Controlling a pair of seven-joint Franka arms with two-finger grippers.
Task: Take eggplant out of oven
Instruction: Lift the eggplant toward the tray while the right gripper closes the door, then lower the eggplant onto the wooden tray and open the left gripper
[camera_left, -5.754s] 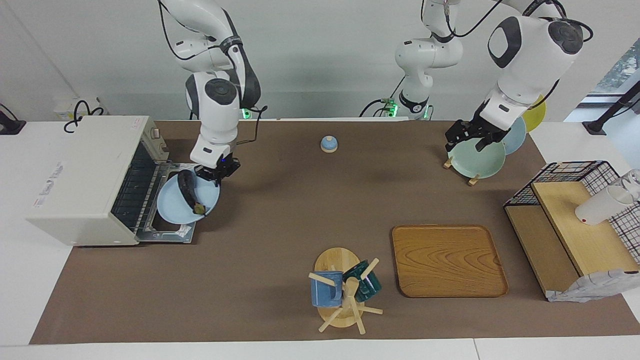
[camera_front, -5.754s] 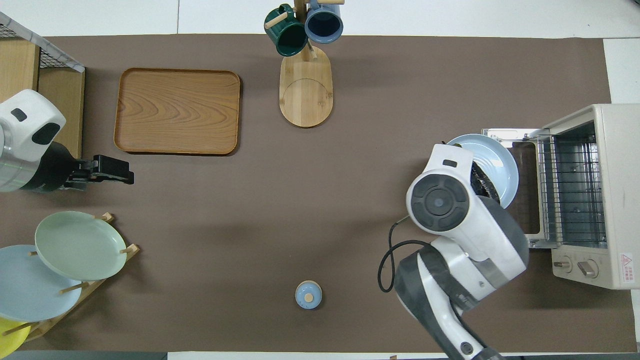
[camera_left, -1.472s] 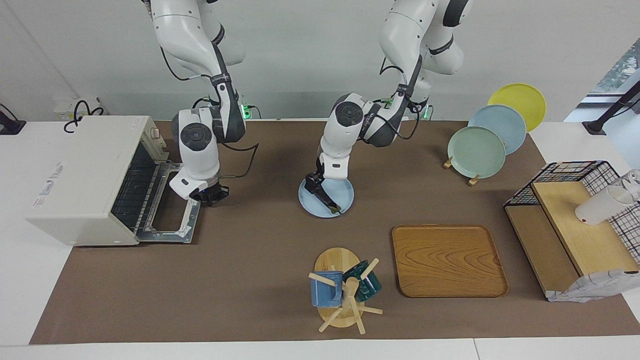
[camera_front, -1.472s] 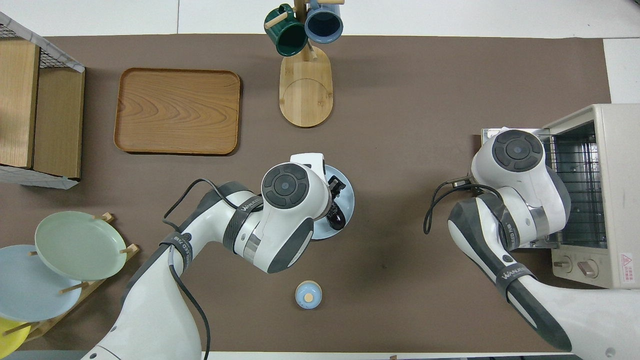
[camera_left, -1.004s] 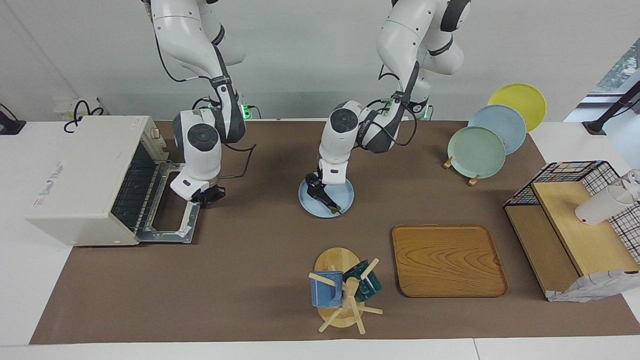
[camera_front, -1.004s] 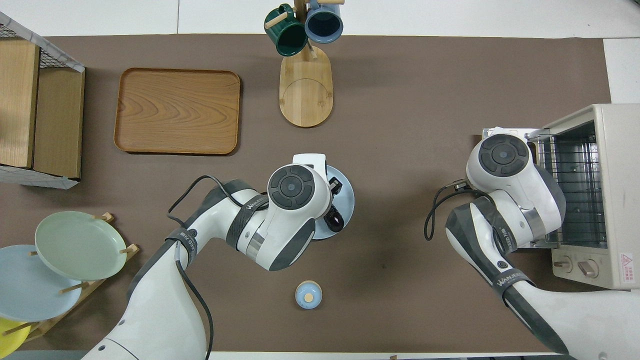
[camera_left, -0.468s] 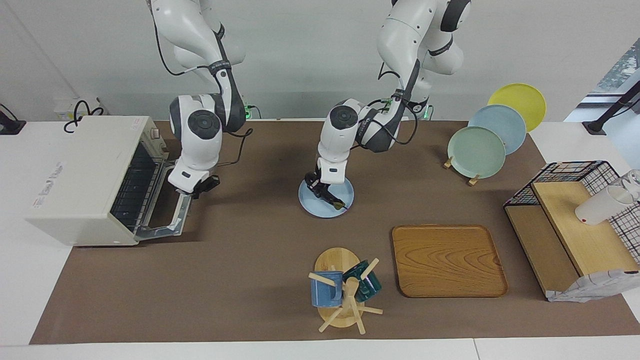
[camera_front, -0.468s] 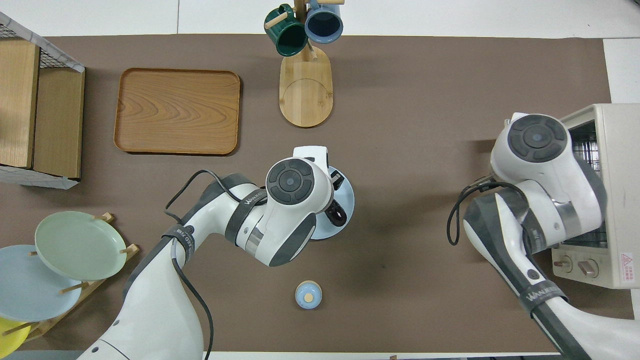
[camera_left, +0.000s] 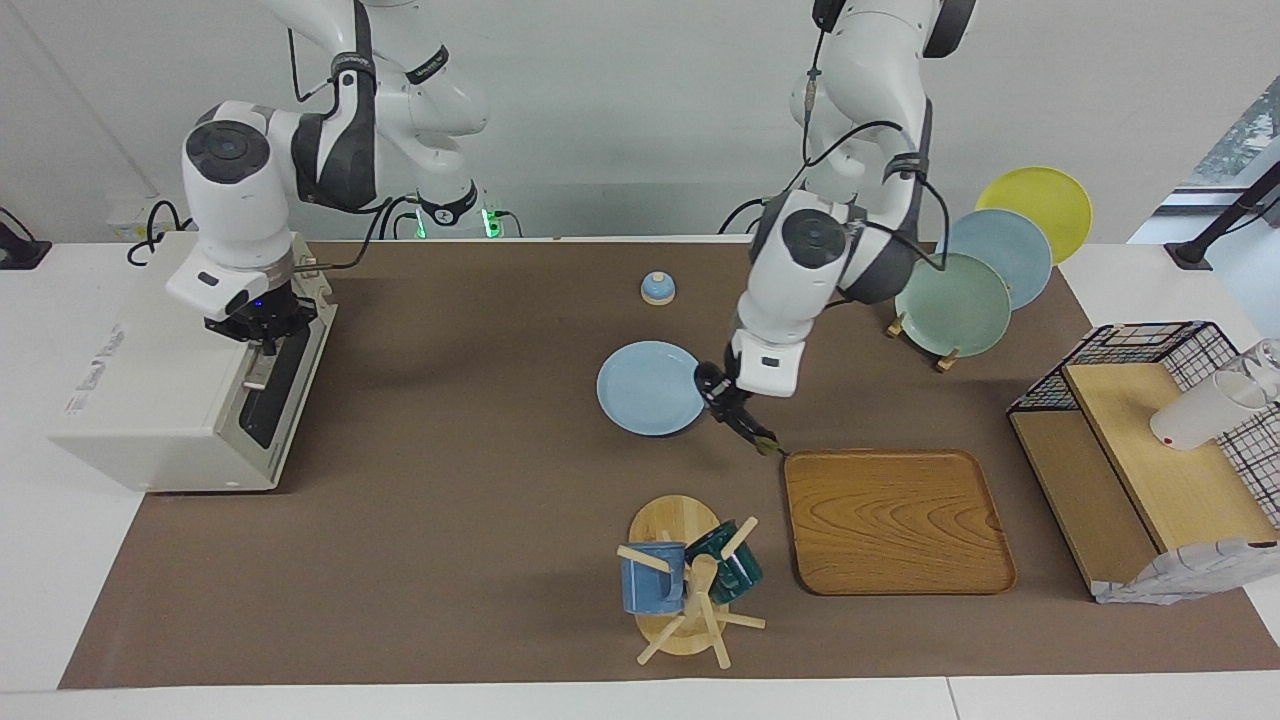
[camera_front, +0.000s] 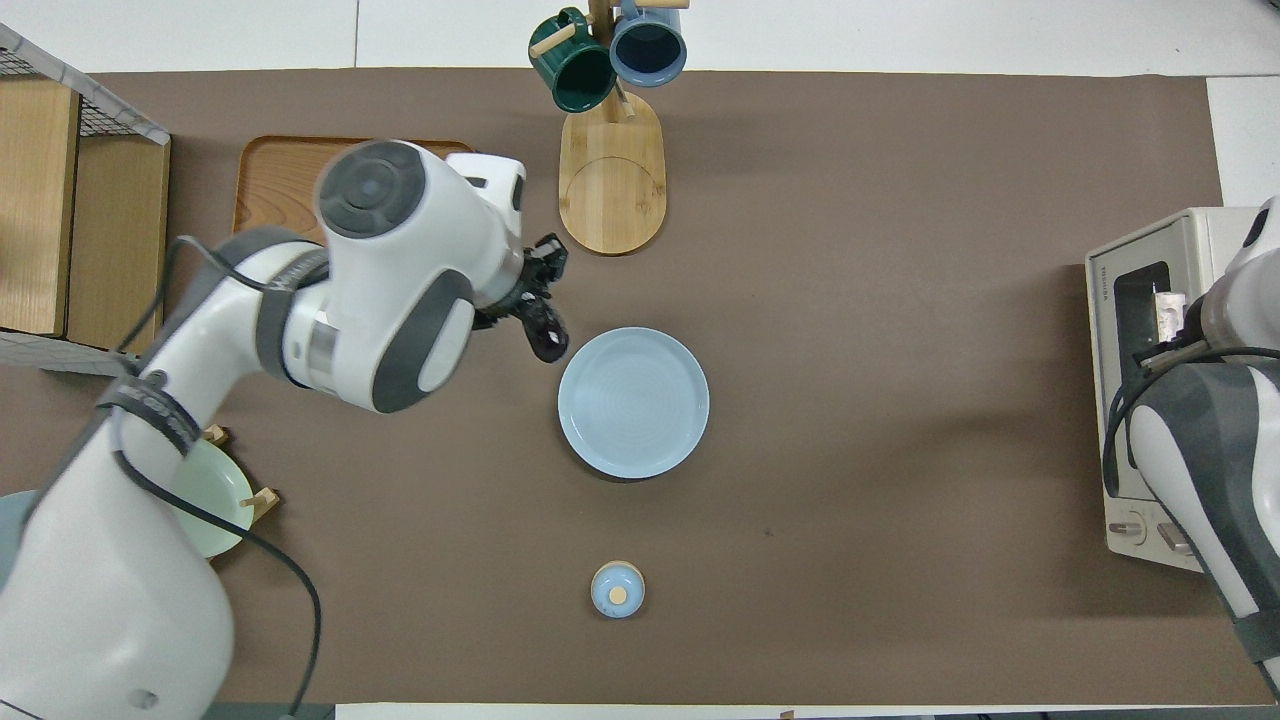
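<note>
facing view: the right pincer (camera_left: 262, 330), pressed together, sits at the top of the closed oven (camera_left: 170, 370) door. mid-tabletop lies a bare blue plate (camera_left: 648, 388). the left pincer (camera_left: 722, 392) pinches the eggplant (camera_left: 742, 422) in the air between plate and wooden tray (camera_left: 895, 520).

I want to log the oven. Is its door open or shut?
Shut. The oven door stands flush against its front, no rack showing, and the right gripper is at its top edge.
</note>
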